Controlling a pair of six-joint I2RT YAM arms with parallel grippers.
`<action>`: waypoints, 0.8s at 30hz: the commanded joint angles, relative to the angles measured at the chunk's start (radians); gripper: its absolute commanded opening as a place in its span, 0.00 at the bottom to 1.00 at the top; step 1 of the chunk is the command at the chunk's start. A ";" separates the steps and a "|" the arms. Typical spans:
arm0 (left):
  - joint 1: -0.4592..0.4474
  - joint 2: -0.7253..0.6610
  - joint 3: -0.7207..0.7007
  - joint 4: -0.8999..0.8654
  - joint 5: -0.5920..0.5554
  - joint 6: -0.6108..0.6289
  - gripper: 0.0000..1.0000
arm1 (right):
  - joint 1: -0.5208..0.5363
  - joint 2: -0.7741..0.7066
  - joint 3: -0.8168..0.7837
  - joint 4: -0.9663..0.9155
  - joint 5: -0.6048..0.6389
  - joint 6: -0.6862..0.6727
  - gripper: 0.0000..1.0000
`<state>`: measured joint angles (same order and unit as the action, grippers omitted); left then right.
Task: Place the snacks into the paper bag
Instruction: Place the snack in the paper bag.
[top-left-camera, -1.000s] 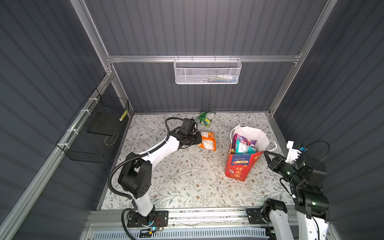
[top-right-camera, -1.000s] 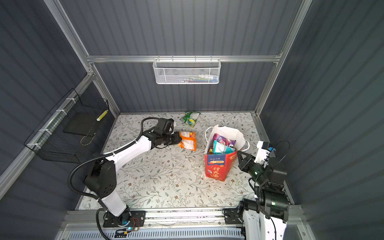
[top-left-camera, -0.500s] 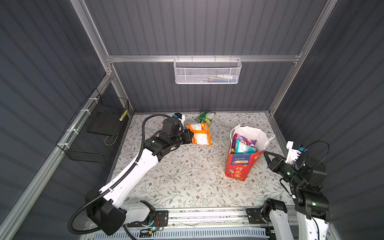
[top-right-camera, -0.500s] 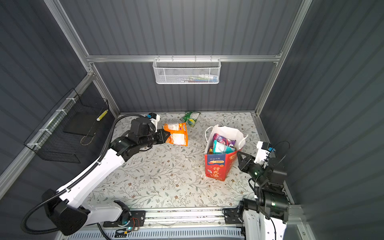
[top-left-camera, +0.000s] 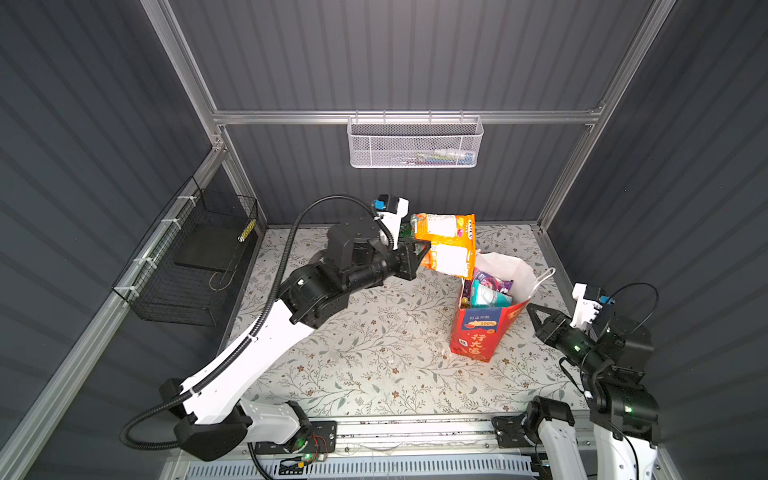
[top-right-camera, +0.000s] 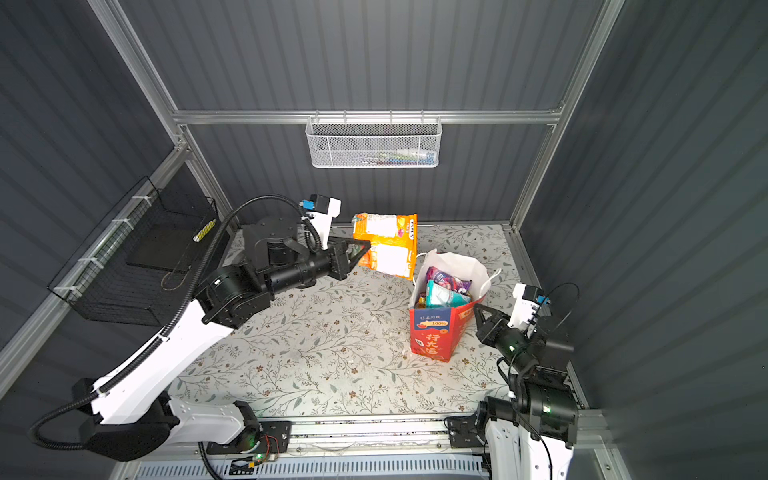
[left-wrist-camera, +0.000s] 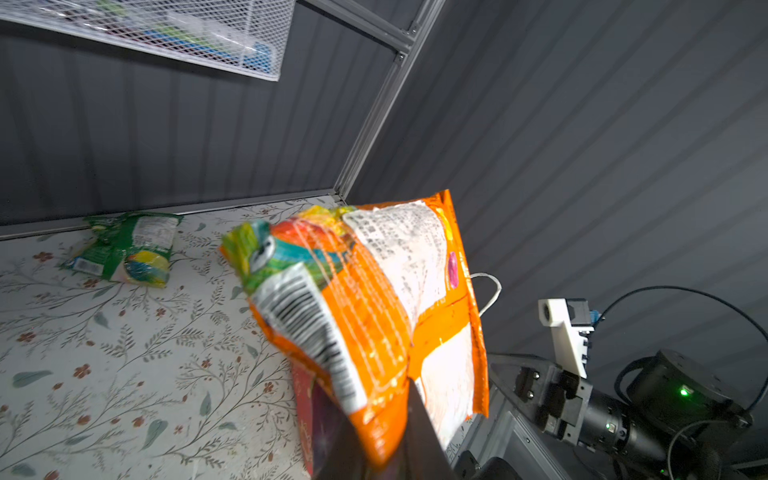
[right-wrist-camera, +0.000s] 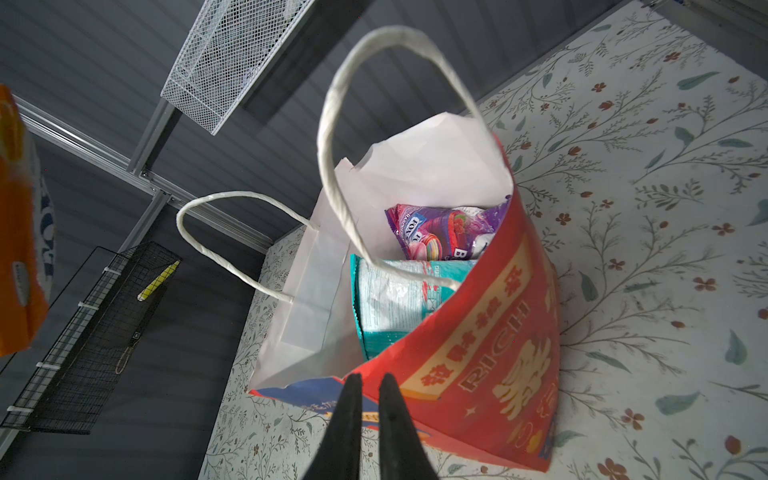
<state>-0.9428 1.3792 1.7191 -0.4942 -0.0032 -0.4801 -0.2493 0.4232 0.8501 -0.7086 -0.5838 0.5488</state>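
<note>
Dark ribbed walls (top-left-camera: 415, 54), aluminium frame (top-left-camera: 291, 117), floral floor (top-left-camera: 374, 353); white mesh basket (top-left-camera: 415, 143), contents possibly tubes; black wire basket (top-left-camera: 187, 266).

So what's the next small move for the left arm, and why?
Probably shift the orange packet sideways over the open mouth of the paper bag before letting go. The left end effector holds it in the air, seemingly beside the rim rather than above the opening, and the bag stands upright with a purple packet and teal packet already inside.
</note>
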 joint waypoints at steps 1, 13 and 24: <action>-0.091 0.094 0.107 0.014 -0.047 0.087 0.15 | -0.001 -0.009 0.020 -0.006 -0.010 -0.009 0.14; -0.228 0.569 0.559 -0.244 -0.268 0.234 0.16 | -0.001 -0.015 0.037 -0.027 -0.008 -0.021 0.14; -0.237 0.694 0.692 -0.324 -0.447 0.303 0.18 | -0.001 -0.017 0.032 -0.035 -0.006 -0.030 0.14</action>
<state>-1.1728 2.1059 2.3589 -0.8055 -0.3901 -0.2207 -0.2493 0.4175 0.8654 -0.7307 -0.5838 0.5373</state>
